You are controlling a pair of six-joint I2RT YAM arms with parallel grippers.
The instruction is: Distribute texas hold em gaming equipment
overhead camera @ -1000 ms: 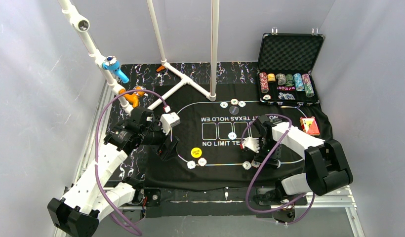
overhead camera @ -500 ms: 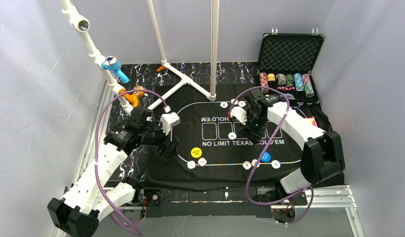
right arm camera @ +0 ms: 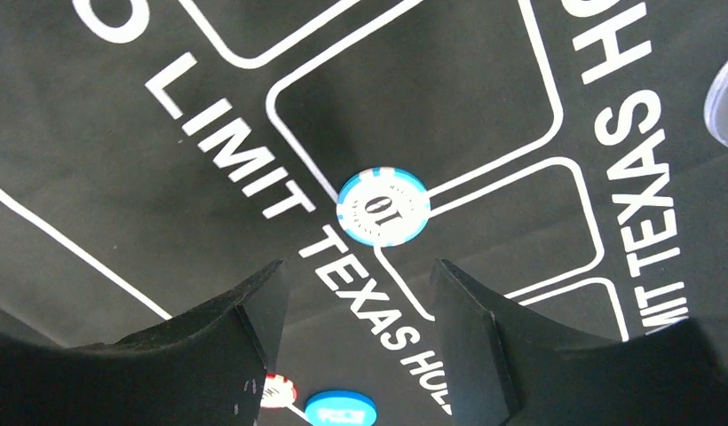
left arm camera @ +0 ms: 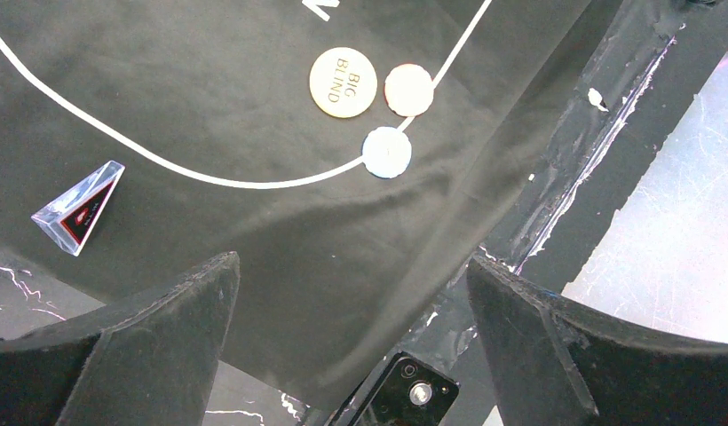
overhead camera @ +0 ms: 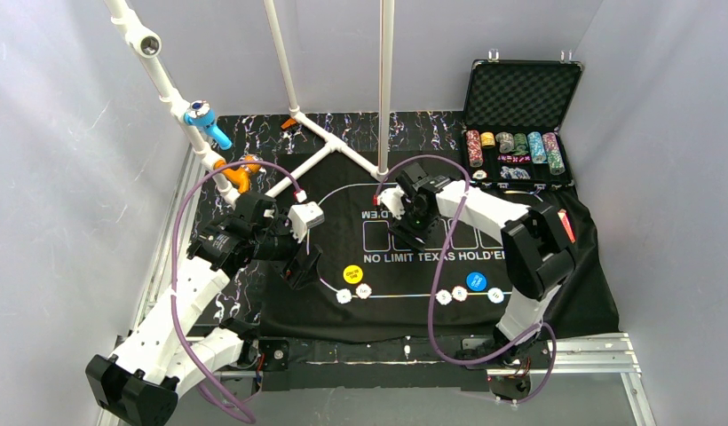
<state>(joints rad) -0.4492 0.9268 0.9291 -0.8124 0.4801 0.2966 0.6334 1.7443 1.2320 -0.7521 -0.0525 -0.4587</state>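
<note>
A yellow disc (overhead camera: 352, 274) lies flat near left, a blue disc (overhead camera: 476, 281) near right, with small pale chips (overhead camera: 344, 296) beside both.

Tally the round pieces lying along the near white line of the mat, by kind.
Yellow button disc: 1
Blue button disc: 1
Small pale chips: 5
Total: 7

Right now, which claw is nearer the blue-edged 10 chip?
Right. The right claw hangs open just above the chip. The left claw sits wide open at the left edge of the mat, beyond the yellow button.
</note>
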